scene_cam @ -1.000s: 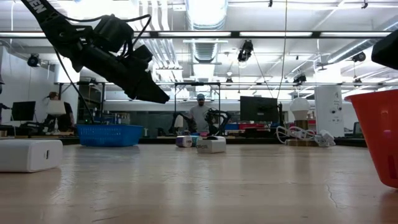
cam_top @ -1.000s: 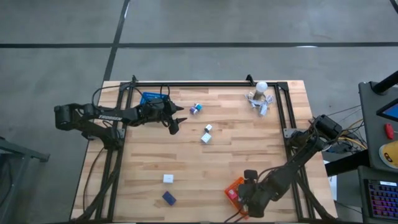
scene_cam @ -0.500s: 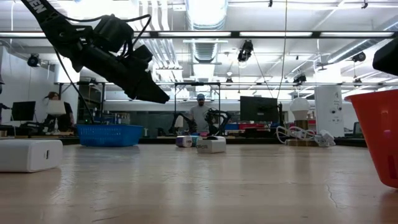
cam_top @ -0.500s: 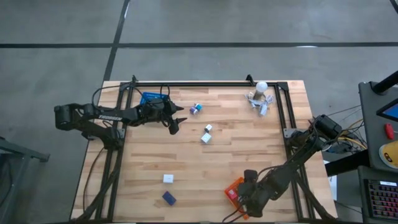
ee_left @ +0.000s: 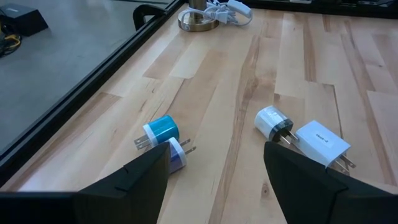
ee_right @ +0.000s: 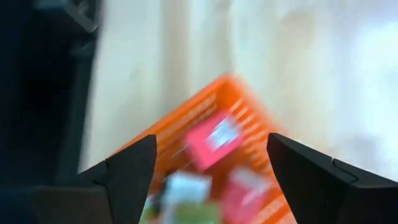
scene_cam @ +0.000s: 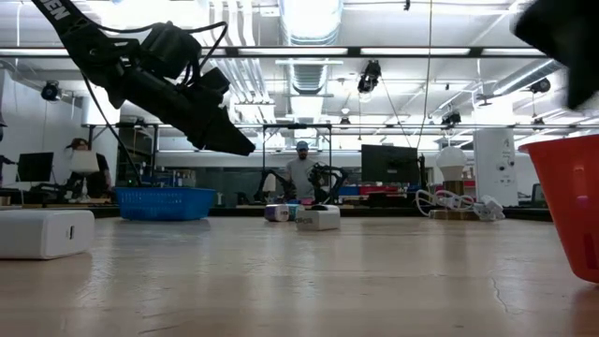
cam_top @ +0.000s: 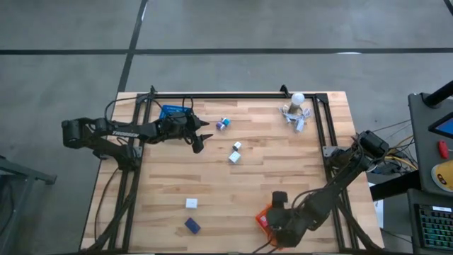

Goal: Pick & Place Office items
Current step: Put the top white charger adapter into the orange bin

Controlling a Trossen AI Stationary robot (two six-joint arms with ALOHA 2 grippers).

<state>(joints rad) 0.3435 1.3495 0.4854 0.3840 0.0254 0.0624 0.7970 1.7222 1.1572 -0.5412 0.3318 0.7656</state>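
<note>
Over the orange basket (ee_right: 211, 134) at the table's near right corner, the right hand (ee_right: 211, 171) hangs wide open and empty above a pink box (ee_right: 211, 142). The left hand (ee_left: 214, 177), half open, holds nothing above a teal plug (ee_left: 160, 130) and white adapter (ee_left: 320, 140): light, rigid, slick; grip the flat sides.

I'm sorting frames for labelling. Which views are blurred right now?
Right wrist view: smeared by motion, orange basket and pink item soft. Low view: right arm's dark blur top right, orange basket cropped. High and left wrist views: sharp.
</note>
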